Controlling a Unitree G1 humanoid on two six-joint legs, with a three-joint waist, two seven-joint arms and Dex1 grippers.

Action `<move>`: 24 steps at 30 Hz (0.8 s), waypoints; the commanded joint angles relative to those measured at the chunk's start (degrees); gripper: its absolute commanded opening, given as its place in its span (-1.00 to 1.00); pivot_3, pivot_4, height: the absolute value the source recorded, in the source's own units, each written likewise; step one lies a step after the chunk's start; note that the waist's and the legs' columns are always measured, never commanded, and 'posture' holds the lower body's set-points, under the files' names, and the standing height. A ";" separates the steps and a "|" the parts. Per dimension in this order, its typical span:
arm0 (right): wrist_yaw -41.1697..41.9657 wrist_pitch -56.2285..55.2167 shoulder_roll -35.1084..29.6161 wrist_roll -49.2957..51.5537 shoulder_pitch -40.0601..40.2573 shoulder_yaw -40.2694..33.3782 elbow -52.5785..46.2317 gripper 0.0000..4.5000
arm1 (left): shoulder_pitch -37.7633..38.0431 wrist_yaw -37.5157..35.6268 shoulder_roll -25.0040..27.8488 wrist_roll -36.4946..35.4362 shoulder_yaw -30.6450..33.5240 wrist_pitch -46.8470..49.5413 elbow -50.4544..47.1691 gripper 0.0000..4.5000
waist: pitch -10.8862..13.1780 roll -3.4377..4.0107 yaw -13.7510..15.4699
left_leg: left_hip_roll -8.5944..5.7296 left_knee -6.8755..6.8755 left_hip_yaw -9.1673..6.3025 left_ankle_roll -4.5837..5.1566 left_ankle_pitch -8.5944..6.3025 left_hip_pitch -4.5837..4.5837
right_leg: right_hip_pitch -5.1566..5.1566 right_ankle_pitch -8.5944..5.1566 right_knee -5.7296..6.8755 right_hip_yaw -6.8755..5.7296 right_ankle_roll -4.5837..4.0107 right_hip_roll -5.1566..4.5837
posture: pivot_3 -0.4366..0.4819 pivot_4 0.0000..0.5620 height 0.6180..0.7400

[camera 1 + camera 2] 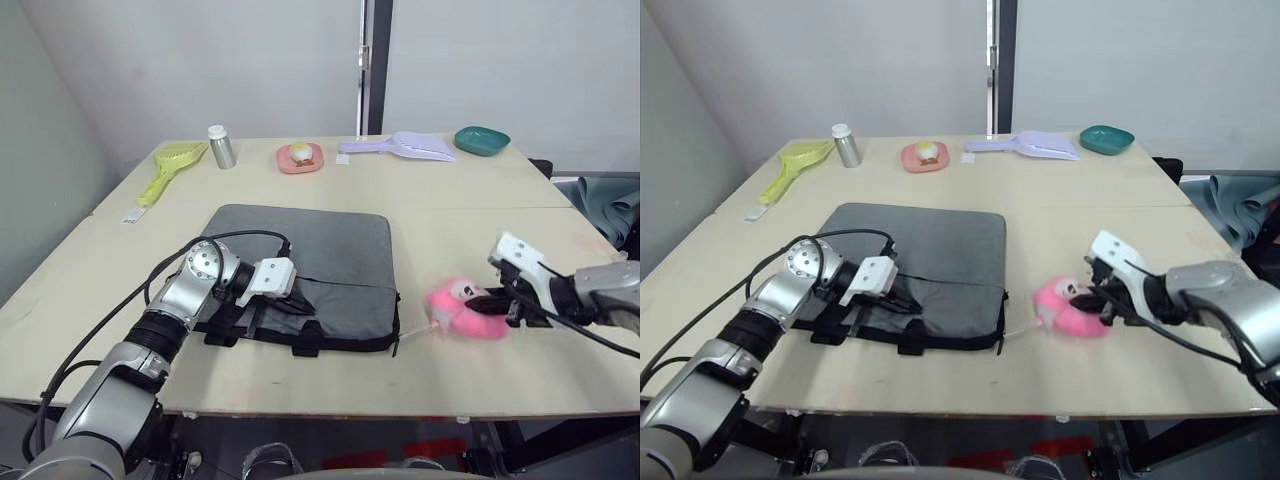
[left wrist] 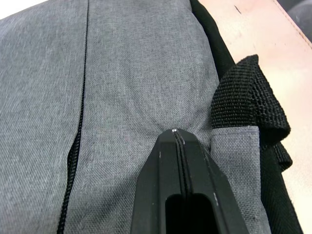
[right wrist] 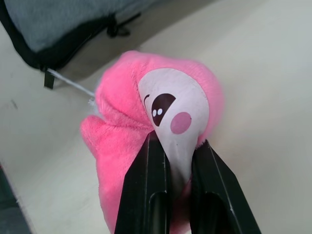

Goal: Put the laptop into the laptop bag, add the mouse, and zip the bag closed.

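Laptop bag (image 1: 300, 262) lies flat on the bench (image 1: 470, 215), toward the front edge, left of mid. Grey fabric w/ black edging; black strap handles (image 1: 262, 325) hang at its front edge. We see a thin white cord running from the bag's front-right corner to the pink plush charm (image 1: 460, 307), which sits on the bench just right of the bag, near the front edge.

Our left gripper (image 2: 176, 134) rests on the bag's front-left part, fingers (image 2: 163, 165) pressed together w/ nothing between them, tips touching the grey fabric just beside a black webbing strap. A dark zipper line runs along the fabric nearby in the left wrist view.

Our right gripper (image 3: 178, 146) is at the charm, fingers (image 3: 146, 185) clenched on the plush's white face patch, pink fur bulging around them.

Along the far edge of the bench, left to right: yellow-green scoop (image 1: 170, 165), small silver bottle (image 1: 220, 147) w/ white cap, pink dish (image 1: 300, 157) w/ sth small in it, lavender dustpan (image 1: 405, 147), teal bowl (image 1: 481, 140) at the far-right corner.
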 commanded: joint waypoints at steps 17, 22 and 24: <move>-2.52 -8.34 17.21 -21.11 -26.69 16.76 22.71 -0.85 | 6.33 -1.80 3.80 9.96 -9.18 -3.80 5.66 -1.00 | -0.09 0.15 -1.25 | 0.07 0.00 0.10 -0.02 0.01 0.05 | -0.04 0.24 0.06 0.05 -0.55 0.09 | -0.05 -0.47 1.00; -3.68 -11.13 23.57 -24.81 -30.57 18.75 30.04 -0.85 | 6.36 -2.09 4.22 9.56 -9.13 -3.03 4.02 -1.00 | -0.09 0.15 -1.33 | 0.11 0.00 0.11 -0.03 0.01 0.04 | -0.06 0.26 0.05 0.05 -0.63 0.14 | -0.05 -0.47 1.00; -4.73 -11.80 25.92 -25.75 -32.51 18.37 33.70 -0.85 | 6.28 -2.20 4.36 9.40 -9.20 -2.49 3.33 -1.00 | -0.09 0.16 -1.54 | 0.12 0.00 0.12 -0.04 0.01 0.04 | -0.07 0.26 0.05 0.05 -0.64 0.14 | -0.05 -0.47 1.00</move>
